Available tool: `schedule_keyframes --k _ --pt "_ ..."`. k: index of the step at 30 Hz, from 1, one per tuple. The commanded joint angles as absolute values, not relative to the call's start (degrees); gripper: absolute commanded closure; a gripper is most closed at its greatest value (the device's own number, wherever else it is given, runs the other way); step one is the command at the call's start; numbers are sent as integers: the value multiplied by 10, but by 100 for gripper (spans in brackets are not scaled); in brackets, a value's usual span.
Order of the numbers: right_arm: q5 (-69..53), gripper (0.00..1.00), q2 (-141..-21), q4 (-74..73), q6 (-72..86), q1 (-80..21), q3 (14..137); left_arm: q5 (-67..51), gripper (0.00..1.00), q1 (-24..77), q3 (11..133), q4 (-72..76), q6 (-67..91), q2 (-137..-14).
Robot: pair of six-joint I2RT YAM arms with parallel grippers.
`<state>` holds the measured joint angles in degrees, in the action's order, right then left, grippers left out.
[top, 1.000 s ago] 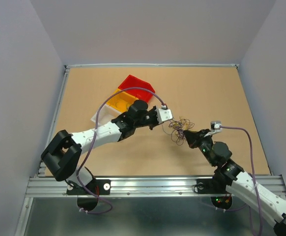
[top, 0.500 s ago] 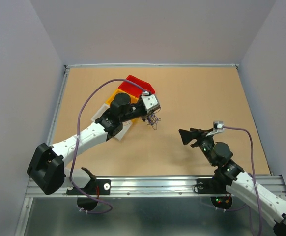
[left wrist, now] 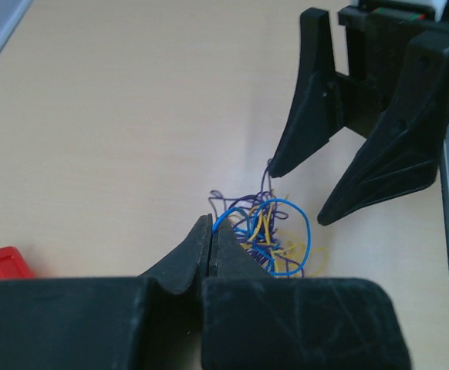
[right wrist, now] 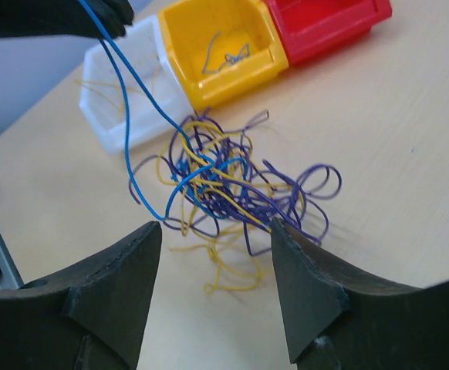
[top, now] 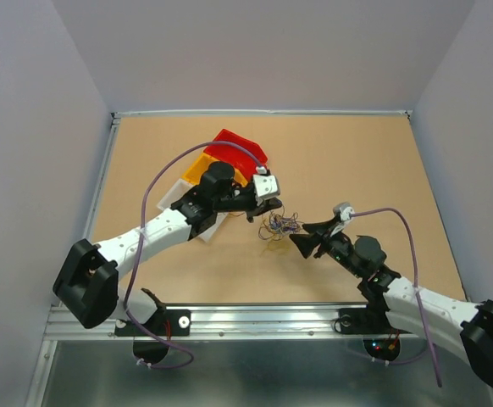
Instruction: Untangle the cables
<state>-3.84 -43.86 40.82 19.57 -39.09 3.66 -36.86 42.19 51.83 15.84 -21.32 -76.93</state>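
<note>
Swung back from the bins (top: 221, 165), left gripper (left wrist: 210, 231) clamps a blue cable (right wrist: 126, 116); right gripper (right wrist: 213, 231) gapes; tan worktop (top: 357, 161), grey walls (top: 255, 51).

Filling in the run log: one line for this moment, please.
left gripper: shut on blue cable | right gripper: open, facing cable clump | clump: tangled

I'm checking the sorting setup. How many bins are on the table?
3. A red bin farthest from the robot, a yellow bin beside it, then a white bin nearest, partly under the left arm from above. No others show.
</note>
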Motion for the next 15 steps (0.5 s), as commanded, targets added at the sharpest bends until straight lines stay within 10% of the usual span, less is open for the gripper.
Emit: schedule_keyframes --k 1,15 --pt "-70 36 -501 491 156 -395 79 -405 100 435 558 147 -228 -773" --pt "-33 39 -574 533 148 -399 131 -385 100 457 577 111 -257 -808"
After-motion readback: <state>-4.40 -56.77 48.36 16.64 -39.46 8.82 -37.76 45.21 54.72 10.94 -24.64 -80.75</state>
